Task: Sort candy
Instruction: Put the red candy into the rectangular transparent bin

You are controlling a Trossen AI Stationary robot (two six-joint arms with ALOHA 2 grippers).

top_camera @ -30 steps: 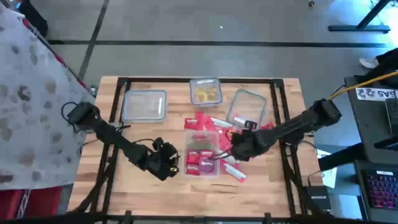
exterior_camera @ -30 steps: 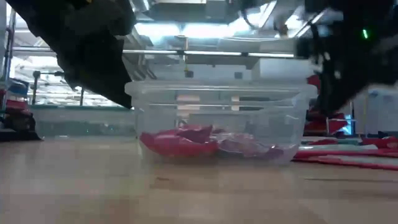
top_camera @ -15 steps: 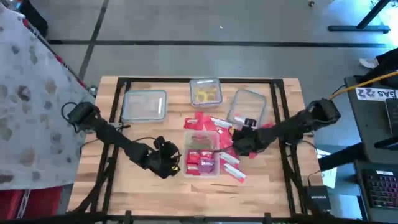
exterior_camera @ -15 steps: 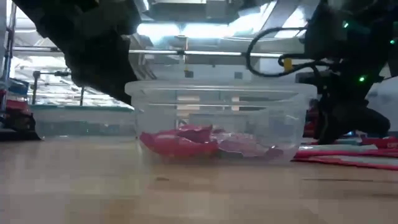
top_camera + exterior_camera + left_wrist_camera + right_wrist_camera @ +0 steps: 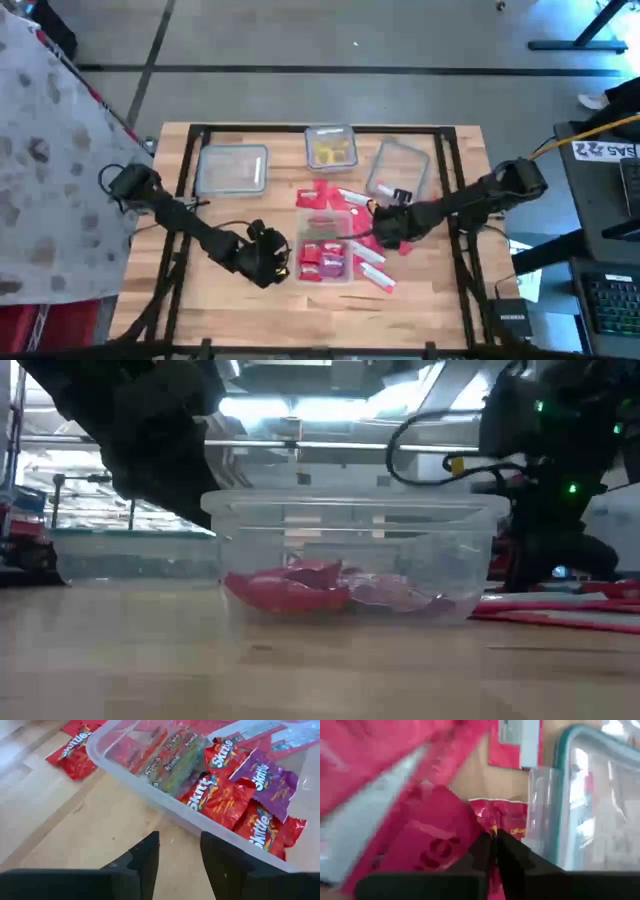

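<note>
My right gripper, pinched shut on a red candy packet, sits at three o'clock of the center tub on the table, farther from it than my half-open left gripper.

right gripper snapped shut since a sec ago, pinching a red packet (it also slid a bit away from the tub).

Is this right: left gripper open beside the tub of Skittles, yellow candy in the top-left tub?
Not quite. The left gripper is open beside the Skittles tub, but the yellow candy sits in the top-middle tub; the top-left tub looks empty in the high view.
</note>
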